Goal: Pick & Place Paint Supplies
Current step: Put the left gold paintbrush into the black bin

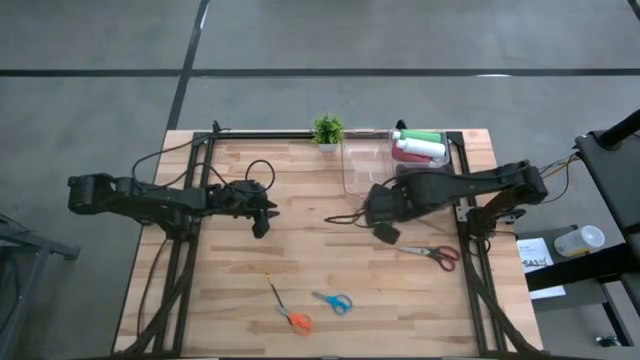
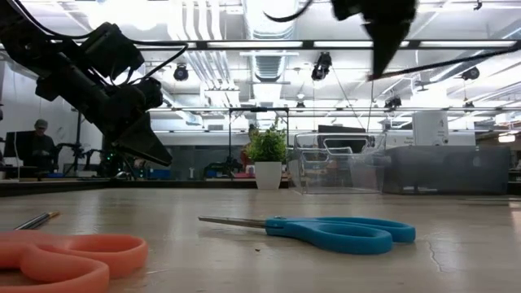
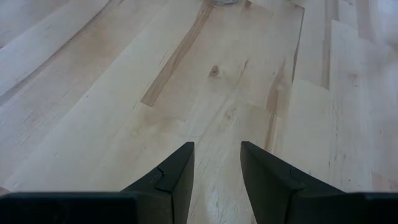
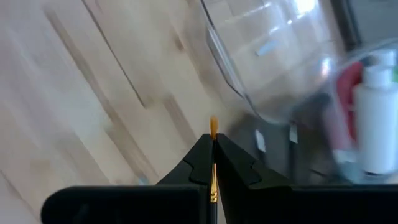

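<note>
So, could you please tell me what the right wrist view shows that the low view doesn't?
Only the right wrist view shows the right tool shut on a thin orange-tipped paintbrush, plus a white squeeze bottle beyond the clear bin. Only the low view shows blue-handled scissors, orange-handled scissors and a small green potted plant. Both show the clear plastic bin and the wooden table.

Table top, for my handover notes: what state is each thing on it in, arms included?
Left gripper: jaws apart, empty, above bare wood.
Right gripper: jaws shut on paintbrush, off the table.
Clear bin: empty, upright.
Bottles: lying in second bin.
Blue scissors: closed, lying flat.
Orange scissors: lying flat.
Red scissors: lying flat.
Potted plant: upright.
</note>
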Robot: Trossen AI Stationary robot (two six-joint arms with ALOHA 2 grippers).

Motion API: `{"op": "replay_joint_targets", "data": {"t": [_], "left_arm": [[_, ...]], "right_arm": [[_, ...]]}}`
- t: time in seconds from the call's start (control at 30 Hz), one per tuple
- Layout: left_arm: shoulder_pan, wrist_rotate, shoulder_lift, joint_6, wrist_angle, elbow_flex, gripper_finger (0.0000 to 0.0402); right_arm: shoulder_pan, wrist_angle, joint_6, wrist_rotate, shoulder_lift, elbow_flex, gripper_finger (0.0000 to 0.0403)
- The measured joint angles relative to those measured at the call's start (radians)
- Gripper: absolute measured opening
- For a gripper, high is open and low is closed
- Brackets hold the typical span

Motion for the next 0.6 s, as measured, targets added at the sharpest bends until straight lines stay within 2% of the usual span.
{"op": "replay_joint_targets", "data": {"t": [0.13, 0.33, 0.5, 0.6], "left_arm": [[0.0, 0.0, 0.0, 0.0, 0.0, 0.0, 0.0138], [0.0, 0.0, 0.0, 0.0, 0.0, 0.0, 0.0138], [0.0, 0.0, 0.0, 0.0, 0.0, 0.0, 0.0138], [0.0, 0.0, 0.0, 0.0, 0.0, 0.0, 0.0138]], "right_arm": [[0.0, -0.063, -0.121, 0.0, -0.078, -0.047, 0.0008], [-0.011, -0.066, -0.296, 0.005, -0.199, -0.185, 0.0008], [-0.043, -0.016, -0.395, 0.113, -0.294, -0.344, 0.0008], [-0.076, 0.063, -0.517, 0.134, -0.342, -0.437, 0.0008]]}}
